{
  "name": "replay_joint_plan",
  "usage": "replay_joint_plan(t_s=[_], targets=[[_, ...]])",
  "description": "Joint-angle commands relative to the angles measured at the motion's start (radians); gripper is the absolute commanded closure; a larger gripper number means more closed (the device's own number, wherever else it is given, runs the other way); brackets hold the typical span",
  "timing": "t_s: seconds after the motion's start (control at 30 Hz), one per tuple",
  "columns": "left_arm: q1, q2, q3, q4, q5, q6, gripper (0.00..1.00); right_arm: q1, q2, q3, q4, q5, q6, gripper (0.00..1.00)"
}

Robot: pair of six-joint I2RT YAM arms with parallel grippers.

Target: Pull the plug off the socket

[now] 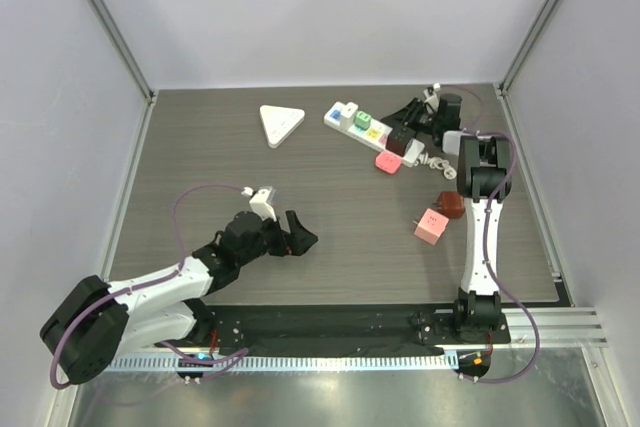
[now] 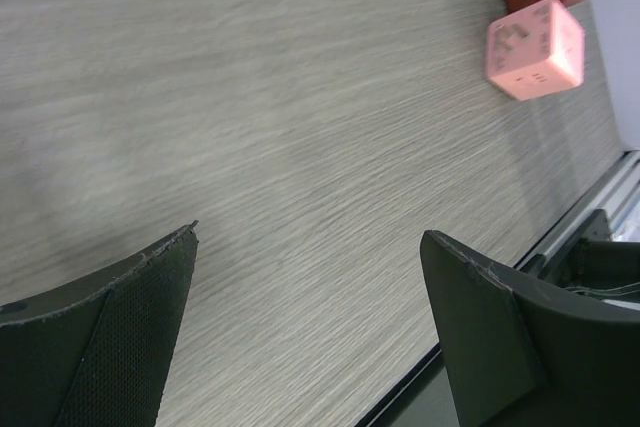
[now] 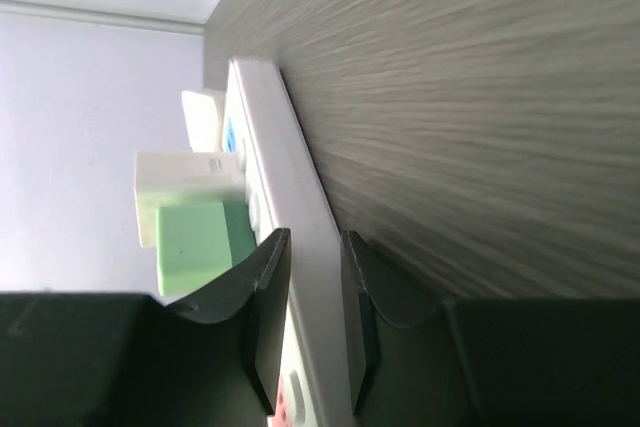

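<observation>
My right gripper [image 3: 312, 243] is clamped across the edge of the white power strip [image 3: 298, 187], a green plug [image 3: 195, 244] seated in it just past one finger, while my left gripper [image 2: 310, 237] hangs wide open and empty over the desk [image 2: 280, 87], a loose pink plug [image 2: 533, 47] well ahead.
</observation>
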Motion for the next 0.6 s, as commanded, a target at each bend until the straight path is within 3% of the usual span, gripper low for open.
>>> replay_joint_plan(t_s=[0.0, 0.1, 0.27, 0.33, 0.43, 0.57], targets=[[-0.005, 0.016, 0.097, 0.039, 0.025, 0.064, 0.07, 0.048, -0.050, -0.090, 0.223, -0.064, 0.172, 0.67], [-0.003, 0.099, 0.189, 0.070, 0.010, 0.079, 0.04, 0.099, -0.046, -0.176, 0.438, -0.075, 0.272, 0.67], [0.029, 0.313, 0.353, 0.169, 0.061, 0.078, 0.04, 0.114, -0.003, -0.225, 0.858, -0.088, 0.597, 0.67], [0.078, 0.370, 0.414, 0.189, 0.076, 0.052, 0.04, 0.116, -0.003, -0.234, 0.925, -0.098, 0.650, 0.67], [0.178, 0.396, 0.469, 0.261, 0.111, 0.004, 0.04, 0.128, -0.027, -0.245, 0.833, -0.110, 0.573, 0.67], [0.274, 0.426, 0.577, 0.235, 0.094, -0.010, 0.05, 0.137, -0.091, -0.225, 0.397, -0.063, 0.299, 0.67]])
